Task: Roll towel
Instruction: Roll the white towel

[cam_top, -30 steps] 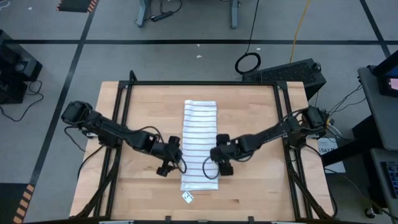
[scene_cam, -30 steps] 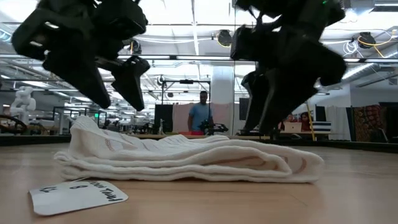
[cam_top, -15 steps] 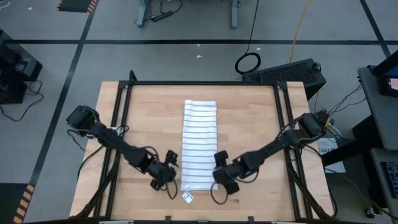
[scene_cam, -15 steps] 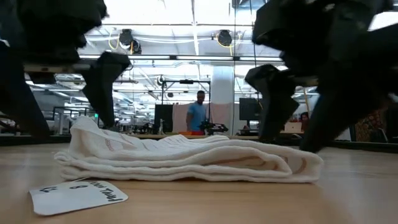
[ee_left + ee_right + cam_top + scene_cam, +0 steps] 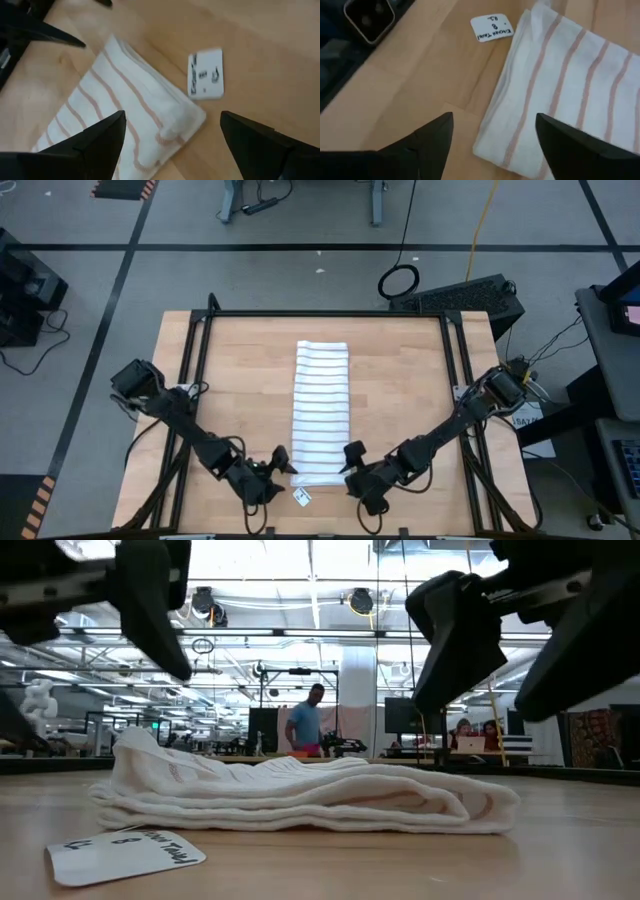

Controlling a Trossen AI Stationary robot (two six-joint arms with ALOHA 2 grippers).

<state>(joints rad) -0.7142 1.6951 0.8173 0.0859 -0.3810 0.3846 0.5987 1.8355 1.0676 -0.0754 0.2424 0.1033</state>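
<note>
Since a second ago both grippers have slid from the towel's (image 5: 321, 413) middle down to its near end — so the roll looks ready to start, though no cloth is lifted yet. Left gripper (image 5: 279, 464) hovers just off the near left corner, right gripper (image 5: 351, 461) just off the near right corner, each with fingers spread apart and holding nothing. Between them the towel lies folded in a long flat strip, its tag (image 5: 301, 497) just past the near edge.
</note>
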